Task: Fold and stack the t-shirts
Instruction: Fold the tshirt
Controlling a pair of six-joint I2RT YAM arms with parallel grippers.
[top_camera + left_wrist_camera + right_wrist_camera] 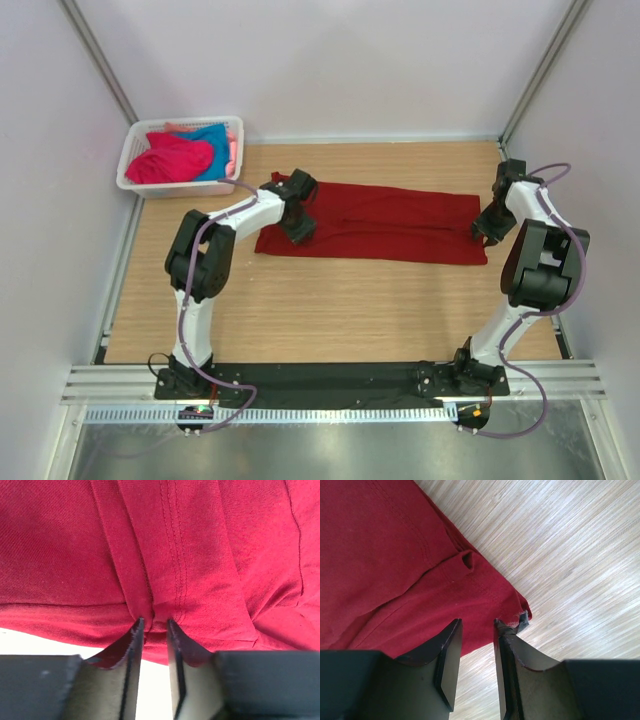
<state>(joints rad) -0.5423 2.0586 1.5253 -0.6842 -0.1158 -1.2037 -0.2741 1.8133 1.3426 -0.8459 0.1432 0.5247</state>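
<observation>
White lattice basket point(127, 168) far left of left claw point(153, 624), holding crumpled pink t-shirt point(170, 162) and turquoise t-shirt point(213, 140). Left claw closing on stitched fold of dark red t-shirt point(385, 225): soft knit, long flat strip on wood-grain desk point(350, 300). Right claw point(477, 622) straddles hemmed corner; grip unclear.

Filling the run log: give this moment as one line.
dark red t-shirt laid flat | left tool closing on its left end | right tool part shut at its right edge
</observation>
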